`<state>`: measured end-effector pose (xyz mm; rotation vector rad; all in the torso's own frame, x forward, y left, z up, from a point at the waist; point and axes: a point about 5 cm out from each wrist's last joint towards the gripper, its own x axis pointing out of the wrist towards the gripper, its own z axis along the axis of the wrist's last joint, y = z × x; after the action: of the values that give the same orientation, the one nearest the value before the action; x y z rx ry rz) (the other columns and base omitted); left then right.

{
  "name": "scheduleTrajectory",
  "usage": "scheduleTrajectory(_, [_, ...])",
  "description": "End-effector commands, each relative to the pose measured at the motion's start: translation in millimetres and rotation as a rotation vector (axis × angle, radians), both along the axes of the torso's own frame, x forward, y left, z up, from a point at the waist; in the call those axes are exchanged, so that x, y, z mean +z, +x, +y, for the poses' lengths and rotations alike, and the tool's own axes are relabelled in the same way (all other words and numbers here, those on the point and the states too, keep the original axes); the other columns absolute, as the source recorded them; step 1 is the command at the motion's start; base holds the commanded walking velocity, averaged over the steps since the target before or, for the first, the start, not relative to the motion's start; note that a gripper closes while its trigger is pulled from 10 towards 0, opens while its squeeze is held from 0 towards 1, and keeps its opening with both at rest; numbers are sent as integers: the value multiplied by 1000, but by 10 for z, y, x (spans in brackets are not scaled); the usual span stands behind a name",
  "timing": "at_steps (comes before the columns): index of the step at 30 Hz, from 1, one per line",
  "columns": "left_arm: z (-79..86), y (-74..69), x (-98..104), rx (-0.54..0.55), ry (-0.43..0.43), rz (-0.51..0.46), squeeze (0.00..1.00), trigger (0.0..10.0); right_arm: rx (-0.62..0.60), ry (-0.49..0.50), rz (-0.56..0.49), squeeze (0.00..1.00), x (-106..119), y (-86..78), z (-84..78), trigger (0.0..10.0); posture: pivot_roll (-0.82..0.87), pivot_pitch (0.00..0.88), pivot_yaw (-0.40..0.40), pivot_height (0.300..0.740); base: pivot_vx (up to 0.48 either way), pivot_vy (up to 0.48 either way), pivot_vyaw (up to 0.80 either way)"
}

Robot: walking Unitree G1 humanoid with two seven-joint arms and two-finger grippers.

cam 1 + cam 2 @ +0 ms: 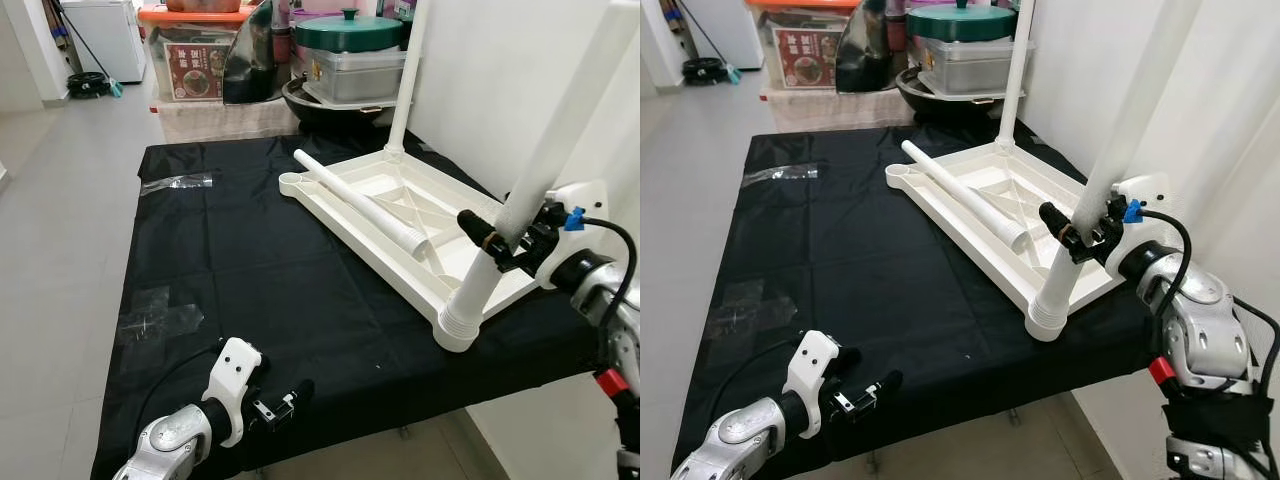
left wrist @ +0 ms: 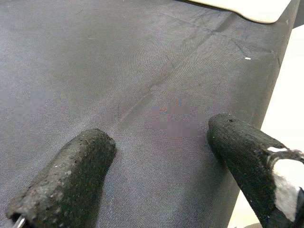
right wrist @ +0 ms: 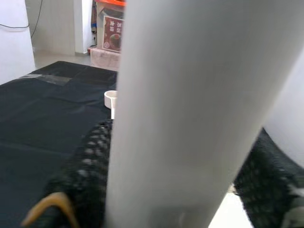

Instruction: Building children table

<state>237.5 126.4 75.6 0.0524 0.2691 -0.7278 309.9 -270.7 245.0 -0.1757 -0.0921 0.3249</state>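
A loose leg (image 1: 362, 203) lay beyond my right gripper (image 1: 487, 243), which pinched the tilted near-corner leg (image 1: 540, 165); my left gripper (image 2: 161, 156) rested spread on black cloth (image 1: 250, 290).

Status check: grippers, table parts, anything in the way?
Right gripper shut on leg at tabletop corner socket. Left gripper open on black cloth. Loose leg lies across tabletop.

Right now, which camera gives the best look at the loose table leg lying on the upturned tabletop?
The left eye view: the loose leg lies there unobstructed, end to end, across the tabletop. The right eye view shows it equally whole, slightly smaller. I can't identify it in either wrist view.
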Motion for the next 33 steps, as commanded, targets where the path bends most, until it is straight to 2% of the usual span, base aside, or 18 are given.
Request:
scheduleTrajectory(1, [2, -12, -12, -7, 4, 11, 0, 10000, 18, -15, 3, 0, -3, 13, 13, 4941, -35, 0, -54, 740, 0, 0, 0])
scheduleTrajectory(3, [2, -12, -12, -7, 4, 11, 0, 10000, 18, -15, 3, 0, -3, 13, 13, 4941, -35, 0, -54, 740, 0, 0, 0])
scheduleTrajectory(4, [2, -11, -13, -6, 4, 11, 0, 10000, 42, -7, 8, 0, 5, 17, 28, 6275, -35, 0, -54, 740, 0, 0, 0])
scheduleTrajectory(5, [2, -11, -13, -6, 4, 11, 0, 10000, 42, -7, 8, 0, 5, 17, 28, 6275, -35, 0, -54, 740, 0, 0, 0])
scheduleTrajectory(6, [3, -11, -14, -6, 4, 11, 0, 10000, 71, -7, 16, 0, -4, 28, 36, 3765, -35, 0, -54, 740, 0, 0, 0])
scheduleTrajectory(7, [3, -12, -13, -5, 5, 10, 0, 10000, 76, -5, 17, 0, -13, 32, 27, 0, -30, 0, -57, 740, 0, 0, 0])
scheduleTrajectory(19, [15, -17, -13, -6, 9, 11, 0, 10000, 82, 13, 27, 0, -65, 40, -14, 0, -30, 0, -52, 740, 0, 0, 0])
scheduleTrajectory(33, [27, -18, -23, -7, 15, 12, 0, 10000, -44, 114, 57, 0, -286, -15, -96, 0, -30, 0, -48, 740, 0, 0, 0])
